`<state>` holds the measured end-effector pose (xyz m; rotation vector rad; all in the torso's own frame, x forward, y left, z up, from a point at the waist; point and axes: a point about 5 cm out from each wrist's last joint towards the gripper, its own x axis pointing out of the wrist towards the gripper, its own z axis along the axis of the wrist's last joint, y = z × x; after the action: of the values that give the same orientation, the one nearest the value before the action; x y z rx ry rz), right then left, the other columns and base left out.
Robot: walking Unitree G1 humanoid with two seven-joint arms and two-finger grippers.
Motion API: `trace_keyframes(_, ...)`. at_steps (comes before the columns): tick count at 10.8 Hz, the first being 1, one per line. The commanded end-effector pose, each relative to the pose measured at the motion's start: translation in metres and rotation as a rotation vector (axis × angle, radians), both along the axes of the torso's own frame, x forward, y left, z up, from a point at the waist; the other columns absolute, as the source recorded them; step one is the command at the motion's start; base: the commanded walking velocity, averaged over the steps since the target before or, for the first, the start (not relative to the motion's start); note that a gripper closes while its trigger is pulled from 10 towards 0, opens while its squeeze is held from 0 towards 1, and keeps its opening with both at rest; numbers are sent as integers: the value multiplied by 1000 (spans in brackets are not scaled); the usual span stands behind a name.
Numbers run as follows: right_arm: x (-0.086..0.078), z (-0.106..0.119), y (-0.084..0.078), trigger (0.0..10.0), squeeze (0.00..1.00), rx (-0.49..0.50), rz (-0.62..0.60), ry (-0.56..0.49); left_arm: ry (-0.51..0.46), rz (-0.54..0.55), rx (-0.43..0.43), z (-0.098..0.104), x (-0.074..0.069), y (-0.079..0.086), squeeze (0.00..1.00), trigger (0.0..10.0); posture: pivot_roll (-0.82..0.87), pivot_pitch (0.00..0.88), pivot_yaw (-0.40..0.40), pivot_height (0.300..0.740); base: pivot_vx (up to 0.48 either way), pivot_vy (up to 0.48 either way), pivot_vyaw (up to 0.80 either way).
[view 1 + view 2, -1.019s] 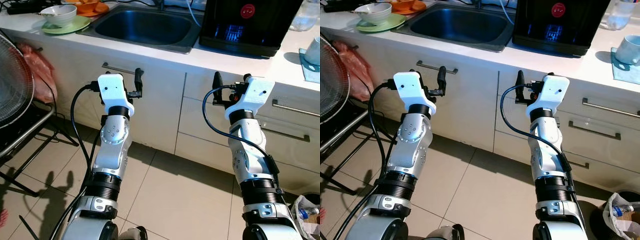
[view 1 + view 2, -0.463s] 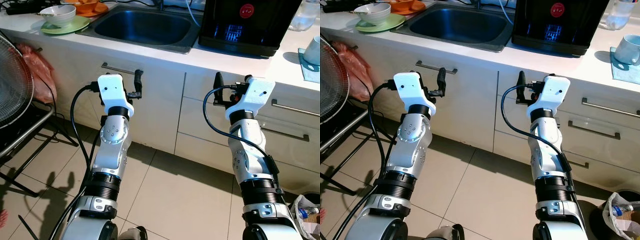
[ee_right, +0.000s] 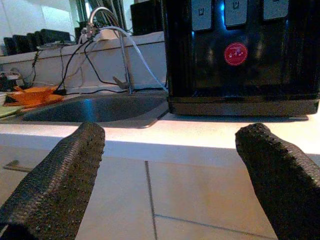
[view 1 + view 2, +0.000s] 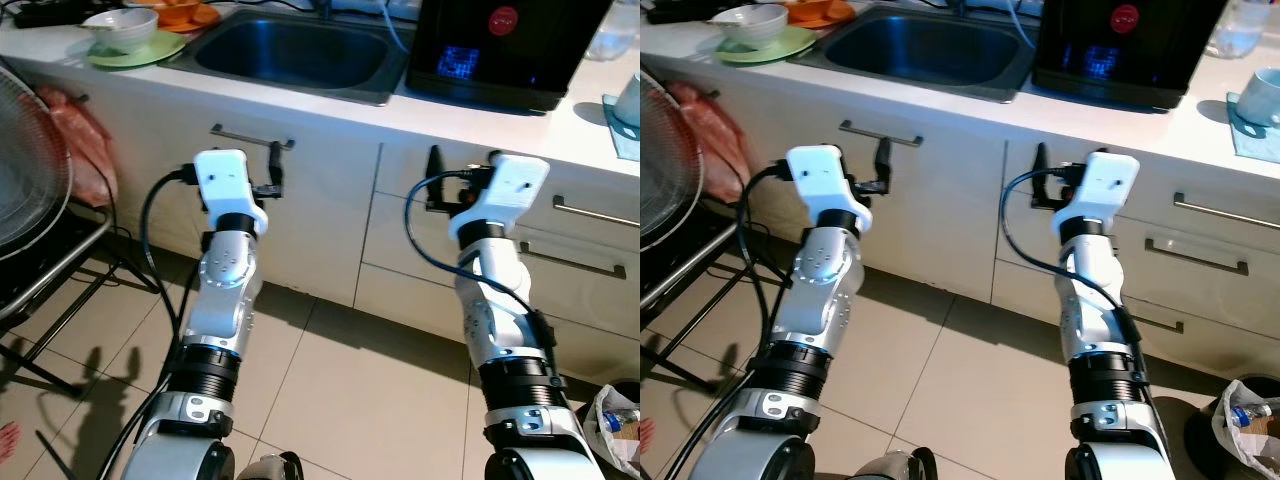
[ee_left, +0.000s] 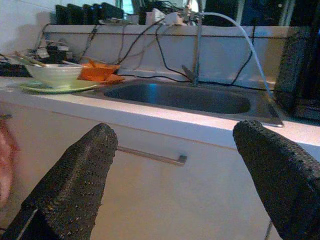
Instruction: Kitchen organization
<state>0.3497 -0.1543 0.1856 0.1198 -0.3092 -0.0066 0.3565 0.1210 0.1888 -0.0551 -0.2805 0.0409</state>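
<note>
Dispenser wears a red round sticker (writing unreadable), beside sink.

1. The bench runs across ahead of me, with the sink set into it.
2. Left of the sink, a bowl sits on a plate.
3. Right of the sink stands a dispenser — further right, a cup.
4. My left pincer is before the cupboard handle; my right pincer is before the drawers — both spread apart.

Bright daylight, slight motion blur
</note>
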Motion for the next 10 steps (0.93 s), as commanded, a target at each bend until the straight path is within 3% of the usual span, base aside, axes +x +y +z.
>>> trace_keyframes(1,0,-2,-1,10000,0,1,3,16,2,1,1,1,-1,-1,0,10000,-22,90,64,740,0,371,0)
trace_keyframes(10,-1,-3,3,10000,0,4,22,21,11,-5,0,-1,-1,-3,0,10000,-28,89,63,740,0,421,0)
